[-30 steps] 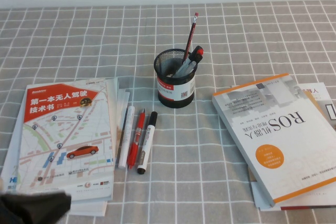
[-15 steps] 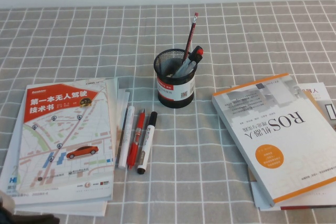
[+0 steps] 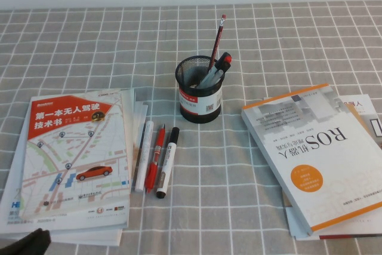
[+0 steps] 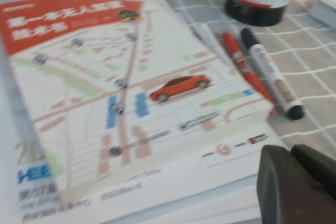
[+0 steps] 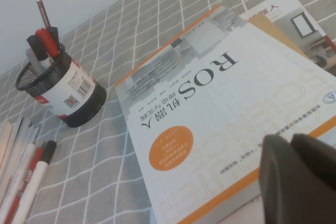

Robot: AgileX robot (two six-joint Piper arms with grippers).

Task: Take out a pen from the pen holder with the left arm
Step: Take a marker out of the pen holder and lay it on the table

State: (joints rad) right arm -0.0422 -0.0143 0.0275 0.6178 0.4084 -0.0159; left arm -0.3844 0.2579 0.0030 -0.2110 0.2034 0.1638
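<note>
My left gripper point(image 3: 24, 244) had backed off to the near left corner, pinched shut on nothing. Three pens point(image 3: 156, 159) lay beside the map book point(image 3: 71, 153); more stood in the pen holder point(image 3: 199, 97). My right gripper point(image 5: 299, 182) hung closed over the white book point(image 3: 316, 153). Guessing that pull was done.

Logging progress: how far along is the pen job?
Seemingly done: three pens lie beside the holder. In hand: nothing; the left pincer is shut and empty at the near edge by the map book, the right pincer sits over the ROS book. Left: maybe nothing; a pencil and more stand in the holder.
</note>
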